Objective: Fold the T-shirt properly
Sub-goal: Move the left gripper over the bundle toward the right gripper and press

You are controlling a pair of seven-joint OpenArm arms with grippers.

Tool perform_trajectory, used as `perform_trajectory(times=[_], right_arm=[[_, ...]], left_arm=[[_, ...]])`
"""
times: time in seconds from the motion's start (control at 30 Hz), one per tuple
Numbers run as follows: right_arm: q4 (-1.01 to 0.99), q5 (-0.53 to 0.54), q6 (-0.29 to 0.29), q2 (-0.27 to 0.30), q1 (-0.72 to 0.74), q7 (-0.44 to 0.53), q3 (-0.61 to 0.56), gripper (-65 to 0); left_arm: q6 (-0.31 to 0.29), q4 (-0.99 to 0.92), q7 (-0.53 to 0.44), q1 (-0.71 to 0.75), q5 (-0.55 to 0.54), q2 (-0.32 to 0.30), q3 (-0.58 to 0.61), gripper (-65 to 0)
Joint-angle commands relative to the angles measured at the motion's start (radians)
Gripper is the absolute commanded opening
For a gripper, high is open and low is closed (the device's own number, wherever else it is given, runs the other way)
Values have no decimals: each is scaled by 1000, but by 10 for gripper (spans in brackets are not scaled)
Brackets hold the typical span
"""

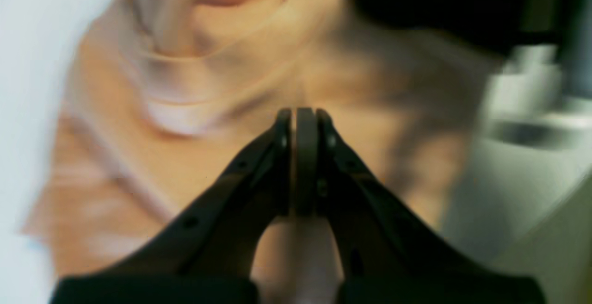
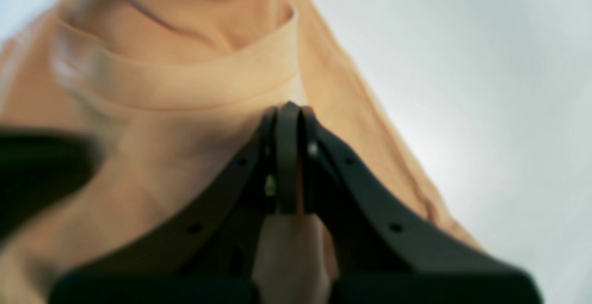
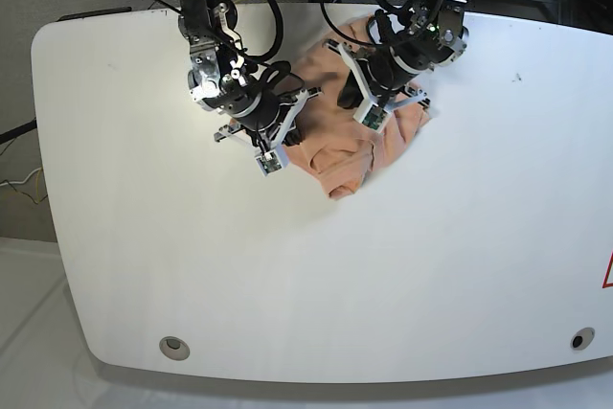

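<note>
Soft, light cotton T-shirt (image 3: 350, 155) lies bunched on the desk (image 3: 460, 237); both tools, left tool (image 1: 305, 112) and right tool (image 2: 289, 107), are closed, and whether cloth is pinched between the tips cannot be told, though better to take hold at the hem or shoulder edges, I think.

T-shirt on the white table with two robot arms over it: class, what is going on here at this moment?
A two-armed robot is working on a salmon-pink T-shirt, which lies bunched and rumpled on the white table, not yet folded flat. The left gripper and the right gripper both sit over the fabric with jaws pressed shut. The wrist views are blurred, so whether either one pinches cloth cannot be told.
</note>
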Motion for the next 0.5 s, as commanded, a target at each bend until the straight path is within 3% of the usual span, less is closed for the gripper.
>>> perform_trajectory(times=[0.0, 0.27, 0.47], right_arm=[[-24, 11, 5, -3, 16, 38, 1, -650], [-98, 4, 5, 0, 15, 84, 6, -650], [-99, 3, 4, 26, 9, 86, 7, -650]], left_arm=[[-5, 13, -19, 4, -11, 7, 14, -641], [-8, -79, -25, 10, -14, 4, 14, -641], [-10, -161, -100, 11, -16, -23, -36, -641]])
